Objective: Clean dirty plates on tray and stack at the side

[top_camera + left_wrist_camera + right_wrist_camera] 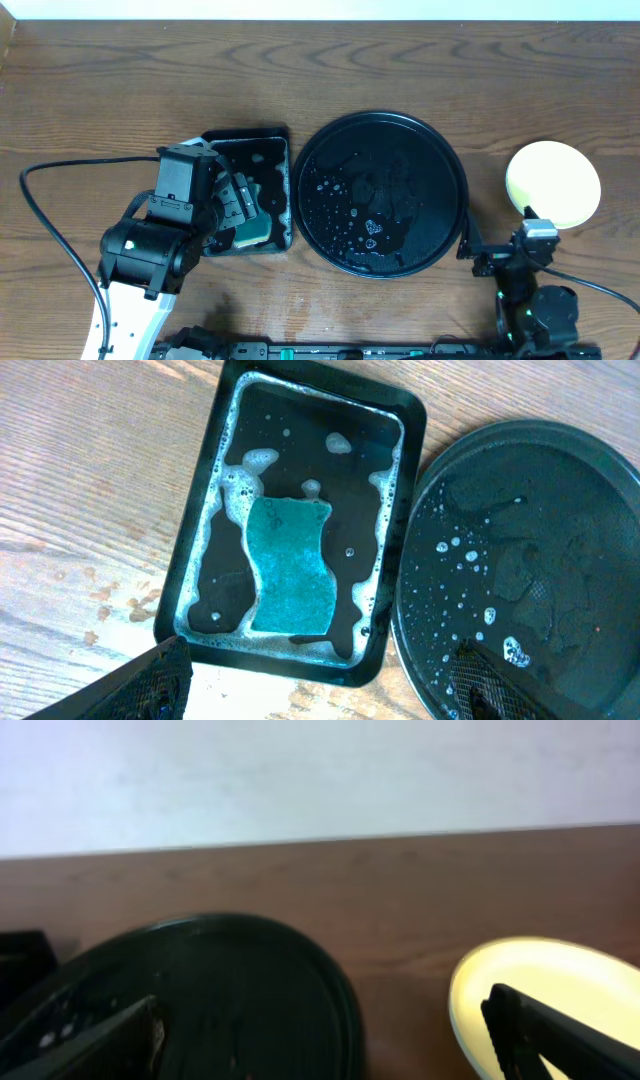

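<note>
- The left end effector (320, 650) hangs spread and empty over the green sponge (290, 565) in the soapy rectangular tray (200, 560); it is best lifted straight up, clear of the suds.
- The right end effector (322, 1005), also spread, sits between the wet round tray (400, 150) and the yellow plate (553, 184) on the table (120, 90).
- There are possibly more plates beneath the yellow one; I cannot tell.

No readable text, labels, brands, numbers or signs anywhere.
</note>
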Tool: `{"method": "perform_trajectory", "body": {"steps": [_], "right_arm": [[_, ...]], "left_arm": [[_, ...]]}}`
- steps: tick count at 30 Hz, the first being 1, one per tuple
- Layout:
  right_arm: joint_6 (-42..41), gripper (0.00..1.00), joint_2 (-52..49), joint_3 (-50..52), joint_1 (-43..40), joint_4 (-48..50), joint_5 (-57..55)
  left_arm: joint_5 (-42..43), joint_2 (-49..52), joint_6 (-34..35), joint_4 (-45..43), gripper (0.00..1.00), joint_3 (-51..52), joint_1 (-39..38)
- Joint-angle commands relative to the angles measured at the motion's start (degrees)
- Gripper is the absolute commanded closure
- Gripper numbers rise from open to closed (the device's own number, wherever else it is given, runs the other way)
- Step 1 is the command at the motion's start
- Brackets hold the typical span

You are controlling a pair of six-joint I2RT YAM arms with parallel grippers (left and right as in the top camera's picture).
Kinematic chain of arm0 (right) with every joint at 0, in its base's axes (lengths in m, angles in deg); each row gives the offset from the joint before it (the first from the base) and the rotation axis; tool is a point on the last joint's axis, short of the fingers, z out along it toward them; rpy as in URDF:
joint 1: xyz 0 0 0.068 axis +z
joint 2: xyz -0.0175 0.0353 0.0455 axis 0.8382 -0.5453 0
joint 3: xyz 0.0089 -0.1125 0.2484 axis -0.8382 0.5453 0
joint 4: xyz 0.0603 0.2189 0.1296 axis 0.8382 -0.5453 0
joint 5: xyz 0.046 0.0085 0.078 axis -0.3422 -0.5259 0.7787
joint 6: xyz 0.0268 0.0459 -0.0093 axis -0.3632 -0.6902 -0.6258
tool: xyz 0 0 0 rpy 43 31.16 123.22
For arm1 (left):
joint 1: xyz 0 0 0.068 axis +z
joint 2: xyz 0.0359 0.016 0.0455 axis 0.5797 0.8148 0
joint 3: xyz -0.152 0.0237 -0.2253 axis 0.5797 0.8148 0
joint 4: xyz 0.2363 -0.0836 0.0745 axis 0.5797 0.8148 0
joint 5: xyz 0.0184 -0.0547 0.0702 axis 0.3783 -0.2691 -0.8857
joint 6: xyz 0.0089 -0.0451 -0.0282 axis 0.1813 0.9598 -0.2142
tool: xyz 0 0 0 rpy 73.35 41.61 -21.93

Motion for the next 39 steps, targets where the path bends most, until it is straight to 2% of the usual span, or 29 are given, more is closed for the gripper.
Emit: {"method": "perform_trajectory", "body": {"steps": [1,3,5,30,34,36,39], "right_arm": [[-0.5,0.01,0.4,4.6,-0.2,5.5,-0.6],[-0.5,0.01,0.4,8.4,-0.2,11.6,-0.6],[-0.5,0.01,0.4,8.2,-0.2,12.2,-0.6],[-0.5,0.01,0.3,8.2,-0.2,11.5,-0.8],[-0.5,0.01,0.3,8.2,-0.2,11.5,-0.8],[-0.5,0.01,0.3,8.2,-0.2,11.5,-0.8],[-0.5,0.01,0.3,8.2,-0.2,11.5,-0.8]], "left_arm": [[0.1,0.0,-0.3,0.0,0.16,-0.8,0.3],[0.1,0.0,-0.3,0.0,0.16,-0.8,0.3],[0.1,0.0,-0.3,0.0,0.16,-0.8,0.3],[-0.1,-0.3,-0.4,0.1,0.16,-0.7,0.3],[-0.3,-4.2,-0.4,0.0,0.16,1.7,0.3],[-4.1,-7.5,-0.3,-0.4,0.16,3.4,0.7],[-4.9,-13.9,-0.3,-7.6,0.16,8.0,3.5]]}}
